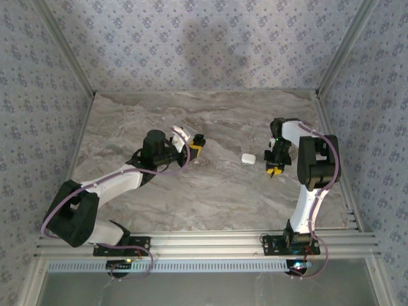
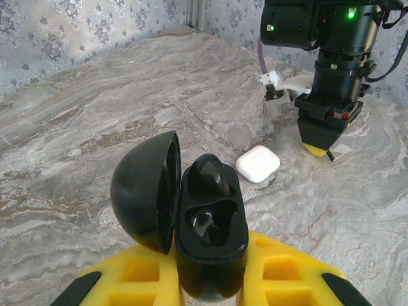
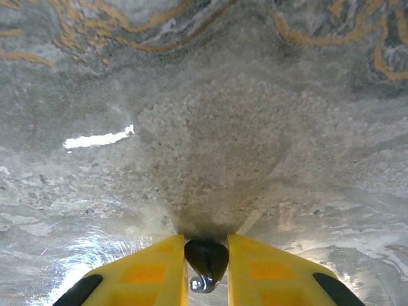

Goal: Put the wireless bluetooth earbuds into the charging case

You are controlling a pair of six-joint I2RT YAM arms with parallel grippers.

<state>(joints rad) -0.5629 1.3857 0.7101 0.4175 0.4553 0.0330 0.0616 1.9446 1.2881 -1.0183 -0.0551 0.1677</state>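
Observation:
My left gripper (image 2: 213, 258) (image 1: 197, 145) is shut on the black charging case (image 2: 210, 223), held upright with its lid (image 2: 143, 191) swung open to the left. One black earbud (image 2: 210, 178) sits in the far socket. The near socket (image 2: 207, 224) looks glossy and hollow. My right gripper (image 3: 206, 255) (image 1: 274, 170) (image 2: 319, 141) is shut on the other black earbud (image 3: 205, 260), pinched between the yellow fingers (image 3: 153, 271). It points down, just above the marble table to the right of the case. A thin dark tip (image 2: 329, 155) pokes out below the fingers.
A small white closed case (image 2: 257, 163) (image 1: 248, 158) lies on the marble table (image 1: 191, 197) between the two grippers. Patterned walls and aluminium rails (image 1: 331, 64) bound the table at the back and sides.

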